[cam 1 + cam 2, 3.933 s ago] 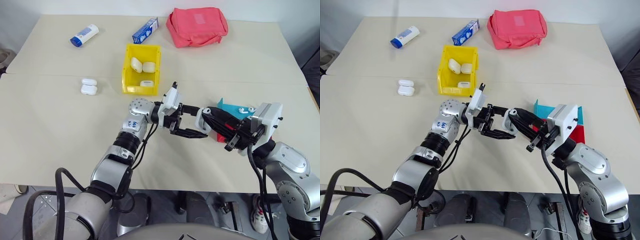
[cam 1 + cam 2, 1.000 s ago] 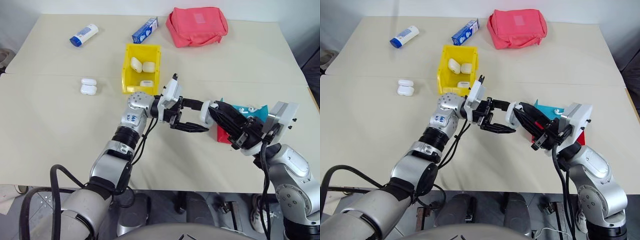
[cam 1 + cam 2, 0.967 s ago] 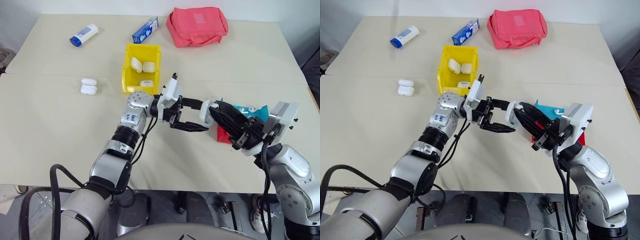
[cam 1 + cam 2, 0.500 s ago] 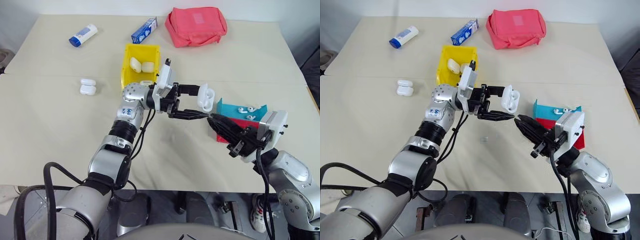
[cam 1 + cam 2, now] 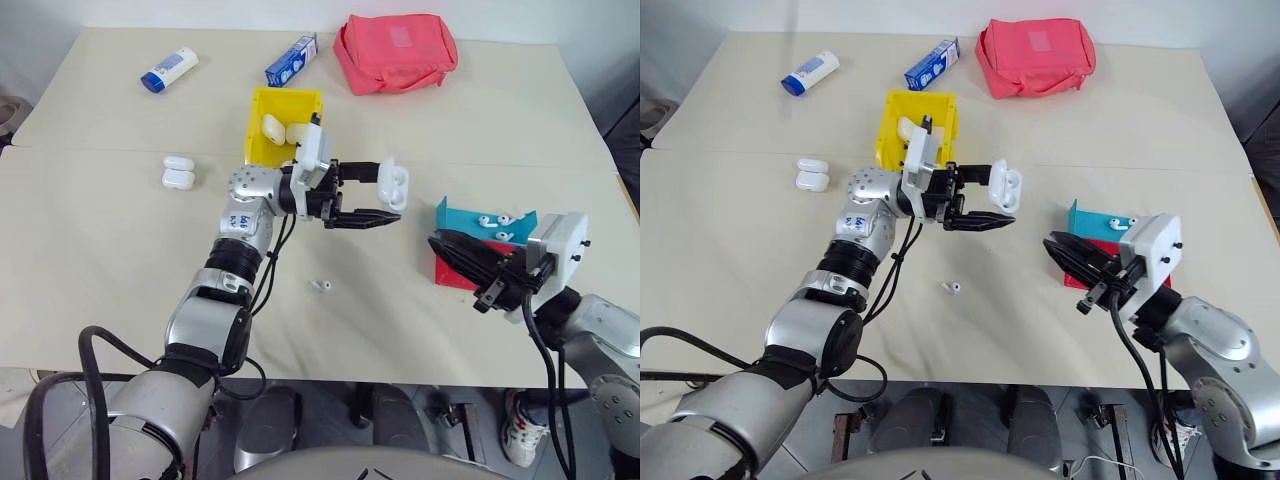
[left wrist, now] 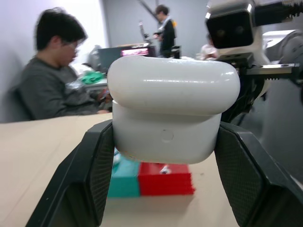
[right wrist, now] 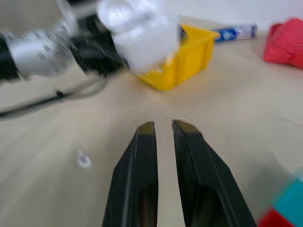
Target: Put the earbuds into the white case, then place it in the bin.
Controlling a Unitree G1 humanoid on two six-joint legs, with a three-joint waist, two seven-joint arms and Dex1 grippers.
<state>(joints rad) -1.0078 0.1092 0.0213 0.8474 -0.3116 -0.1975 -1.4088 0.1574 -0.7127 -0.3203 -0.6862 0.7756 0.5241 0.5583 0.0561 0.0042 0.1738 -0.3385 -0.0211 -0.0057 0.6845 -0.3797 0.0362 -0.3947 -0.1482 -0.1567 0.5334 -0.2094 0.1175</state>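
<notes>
At the far left of the pale surface (image 5: 90, 250) we see a white tube with a blue cap (image 5: 169, 70) lying near the back edge, and nearer us a pair of closed white cases (image 5: 178, 172) lying side by side, touching. To their right stands the bin (image 5: 257, 130), with several more white cases inside it; behind it lies a blue and white carton (image 5: 291, 59).

Our left pincer (image 5: 385, 204) reaches across in front of the bin, raised off the surface, its fingers clamped on the white case (image 5: 393, 186). In the left wrist view that case (image 6: 169, 111) sits squeezed between the two black fingers (image 6: 92, 177), its lid swung wide open. Below the left arm, one of the earbuds (image 5: 321, 286) lies alone on the bare surface, well apart from both pincers.

Further right, at the back, rests a red pouch (image 5: 394, 50). Near the right edge stands the red and teal stepped tray (image 5: 458, 218), with three more earbuds (image 5: 493, 220) on its teal step. Our right pincer (image 5: 441, 243) hangs just in front of the tray, holding nothing; in the right wrist view its fingers (image 7: 139, 175) stand almost together with only a narrow slit between them.
</notes>
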